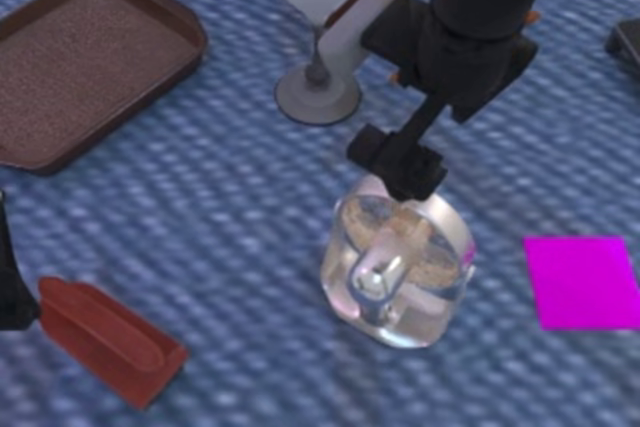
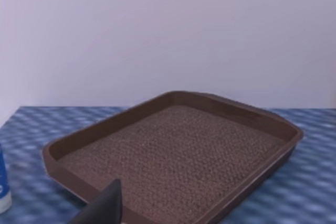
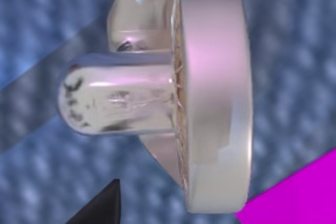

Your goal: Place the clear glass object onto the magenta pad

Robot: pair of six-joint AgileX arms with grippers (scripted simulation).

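Your right gripper (image 1: 405, 182) is poising at the clear glass object's (image 1: 400, 272) far rim; I cannot tell its grip; magenta pad (image 1: 583, 282) lying near the tabletop's right edge.

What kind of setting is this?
Likely a rendered tabletop manipulation scene: a blue woven-cloth table scattered with unrelated props, namely a squat clear glass mug, a flat magenta square pad, a brown rectangular tray and a frosted white wine glass.
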